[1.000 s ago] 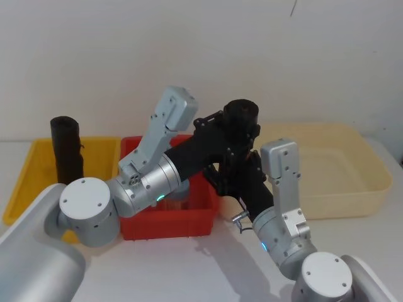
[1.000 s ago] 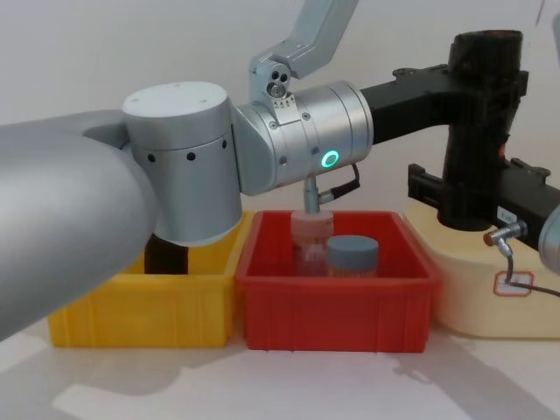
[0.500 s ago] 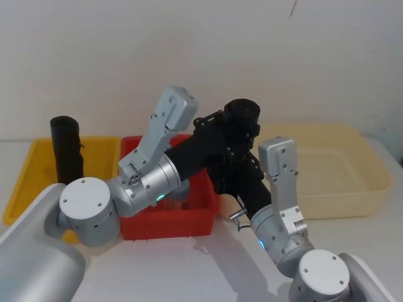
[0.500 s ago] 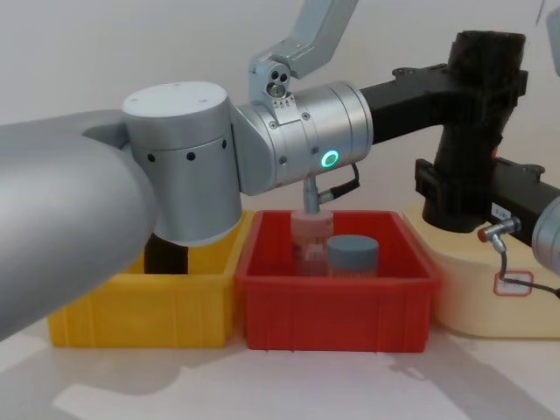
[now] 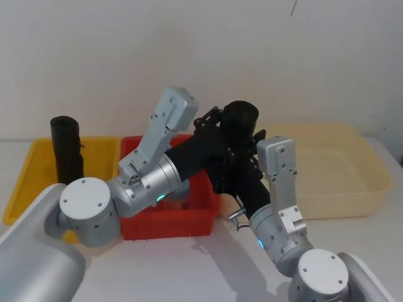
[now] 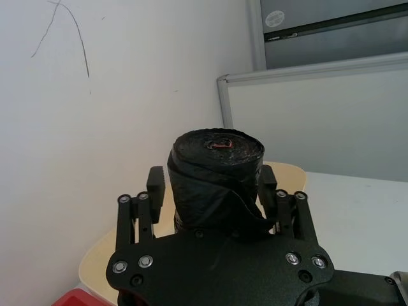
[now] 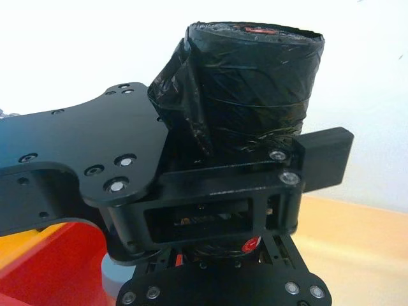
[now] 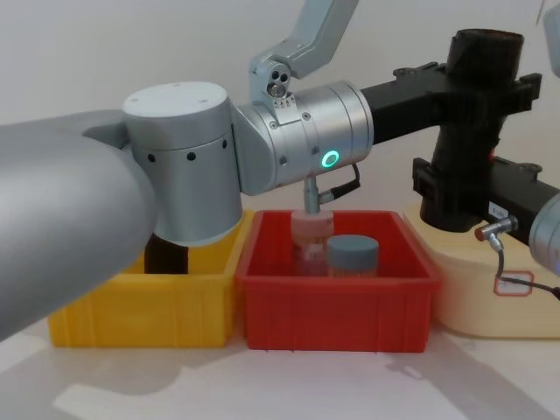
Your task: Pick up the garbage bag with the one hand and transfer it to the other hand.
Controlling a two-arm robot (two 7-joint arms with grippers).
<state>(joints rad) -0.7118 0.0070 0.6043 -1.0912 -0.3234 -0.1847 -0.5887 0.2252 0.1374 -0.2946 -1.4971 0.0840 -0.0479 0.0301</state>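
The garbage bag (image 8: 479,105), a thick black roll, stands upright in the air between the red bin and the cream tub. My left gripper (image 8: 486,83) sits around its upper part, fingers just off its sides and open; the left wrist view has a finger (image 6: 157,189) on each side of the garbage bag (image 6: 215,172). My right gripper (image 8: 457,188) is shut on the roll's lower part. From the head view, the garbage bag (image 5: 241,116) rises above the left gripper (image 5: 232,135) and the right gripper (image 5: 238,176). In the right wrist view the garbage bag (image 7: 252,95) stands through the left gripper's frame.
A yellow bin (image 5: 25,170) at the left holds a thinner black roll (image 5: 66,151). The red bin (image 8: 337,306) in the middle holds a pink-lidded jar (image 8: 311,229) and a grey-lidded jar (image 8: 353,249). A cream tub (image 5: 343,179) stands at the right.
My right gripper has shifted left and closed in on the roll's lower part. The left gripper's fingers have spread wide, and the roll has leaned a little to the left.
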